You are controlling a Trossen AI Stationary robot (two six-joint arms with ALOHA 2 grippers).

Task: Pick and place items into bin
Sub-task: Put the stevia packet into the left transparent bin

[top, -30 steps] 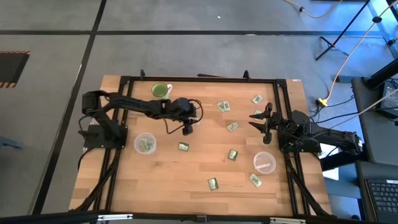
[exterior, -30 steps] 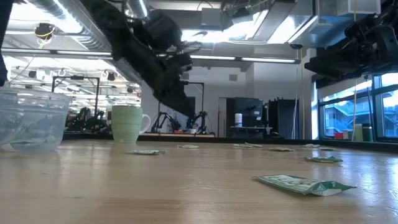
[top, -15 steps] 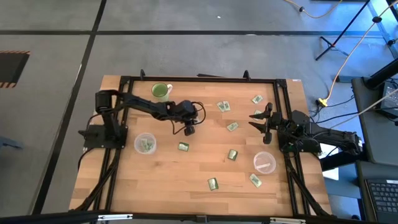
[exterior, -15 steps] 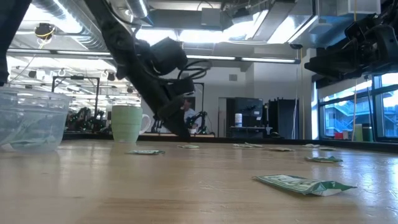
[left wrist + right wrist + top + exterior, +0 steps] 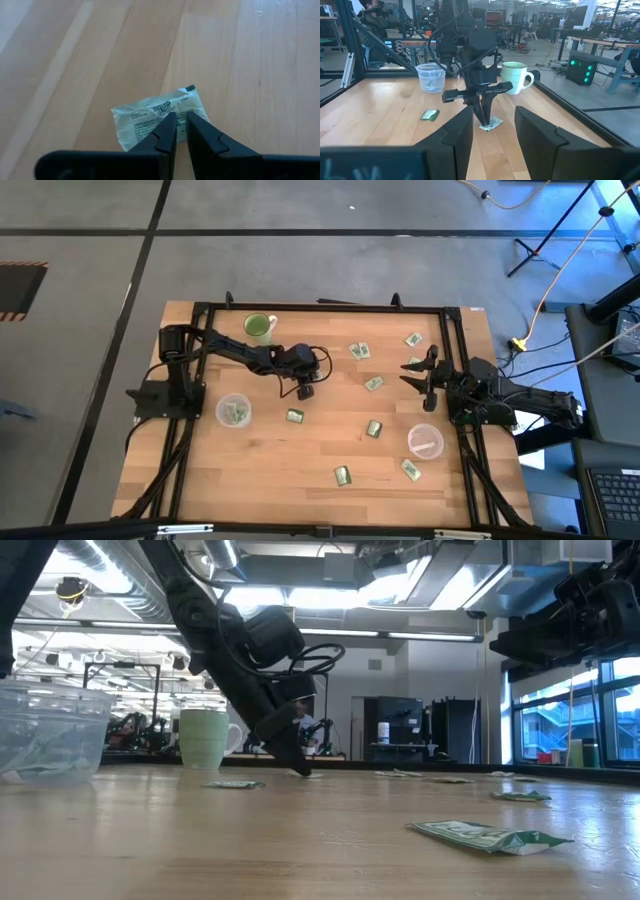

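The left claw (image 5: 178,131) is down at the pale wooden counter (image 5: 300,470) in the upper middle of the high view, its fingers pinched nearly together on the edge of a small shiny green-and-white packet (image 5: 158,115). I judge it is gripping that packet to lift it. The packet lies flat directly under the fingertips. The clear plastic bin (image 5: 233,410) sits lower left of the claw. The right claw (image 5: 492,131) waits spread apart at the right edge.
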